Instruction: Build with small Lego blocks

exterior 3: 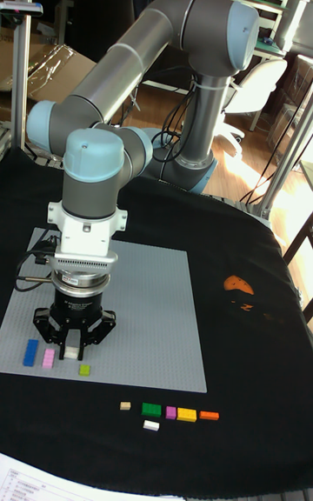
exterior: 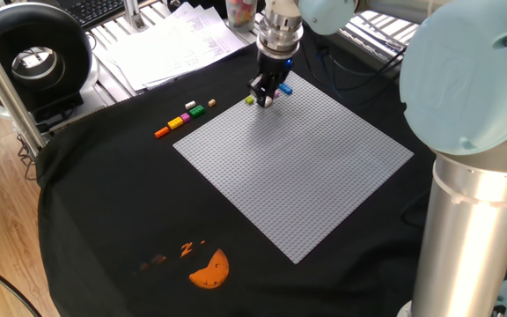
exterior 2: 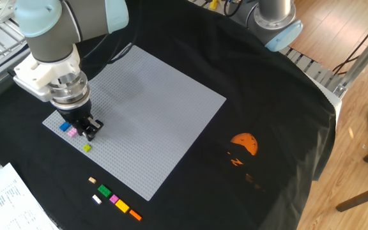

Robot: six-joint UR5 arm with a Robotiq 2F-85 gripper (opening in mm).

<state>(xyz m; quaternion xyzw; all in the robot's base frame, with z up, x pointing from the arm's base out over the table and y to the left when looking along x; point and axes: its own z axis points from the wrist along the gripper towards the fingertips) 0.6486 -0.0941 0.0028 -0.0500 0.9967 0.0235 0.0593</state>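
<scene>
**Holding a tiny white block over the grey plate**

Hiding most of that white block [exterior 3: 71, 352], the gripper [exterior 3: 73, 350] has its jaws pinched narrow around it. Three blocks sit on the grey plate [exterior 2: 152, 108]: blue [exterior 3: 31, 351], pink [exterior 3: 49, 357], green [exterior 3: 84, 370]. Six more [exterior 3: 178, 414] lie on the black cloth [exterior 2: 260, 89].

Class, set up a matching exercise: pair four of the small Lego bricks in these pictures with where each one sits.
Things:
1. blue brick
2. lime brick
3. orange brick
4. white brick

Places:
A. on the cloth, alone just nearer the camera than the green brick in the tall view
B. on the baseplate, farthest from the row
C. end of the row on the black cloth
D. on the baseplate edge, nearest the row

Pairs: 1-B, 2-D, 3-C, 4-A
</scene>
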